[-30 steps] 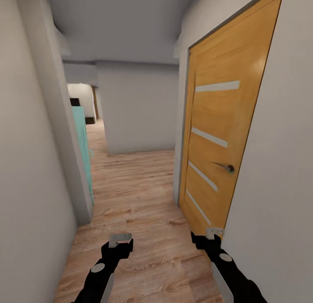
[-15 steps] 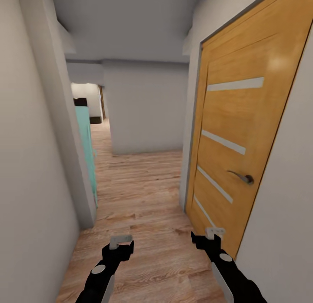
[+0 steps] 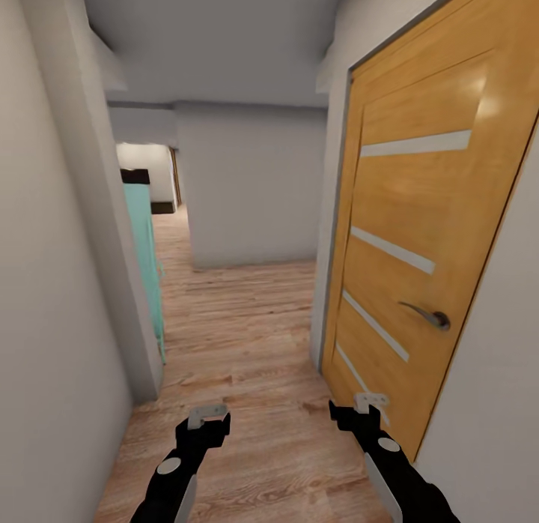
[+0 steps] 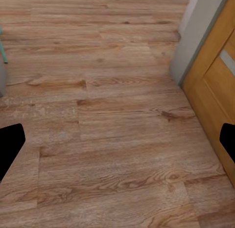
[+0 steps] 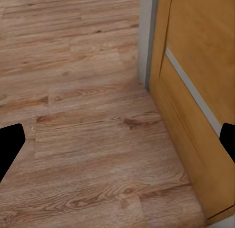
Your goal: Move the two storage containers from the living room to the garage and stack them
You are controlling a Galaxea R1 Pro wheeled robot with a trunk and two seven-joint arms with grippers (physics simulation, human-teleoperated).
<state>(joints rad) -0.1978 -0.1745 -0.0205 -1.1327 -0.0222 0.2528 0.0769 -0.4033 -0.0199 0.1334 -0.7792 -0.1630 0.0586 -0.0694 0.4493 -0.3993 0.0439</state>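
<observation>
Robot was in a narrow hallway with light wood-plank flooring point(image 3: 247, 336). White wall point(image 3: 45, 283) stood close on the left side, and a white wall block point(image 3: 254, 186) faced the camera at the far end. An orange-brown wooden door point(image 3: 419, 238) with pale horizontal strips and a silver lever handle point(image 3: 428, 315) was shut in its grey frame on the right side. A teal panel point(image 3: 146, 253) stood on the left past the wall's corner, with something dark above it, too small to tell. Behind it a bright opening led on along the plank flooring.

Left pincer point(image 3: 207, 416) was held low over the flooring, near the head view's lower edge, empty. In the left wrist view its black fingertips point(image 4: 11, 147) sat at the two opposite frame edges, wide apart, with only planks between them: released. Right pincer point(image 3: 369, 403) hung just beside the base of the door, also empty. In the right wrist view its fingertips point(image 5: 10, 147) were likewise spread to both frame edges, released, with the door's lower panel and the grey frame ahead.

The two rust-red storage containers were nowhere in these pictures; neither pincer carried one. Flooring here was wood plank, not dark concrete.
</observation>
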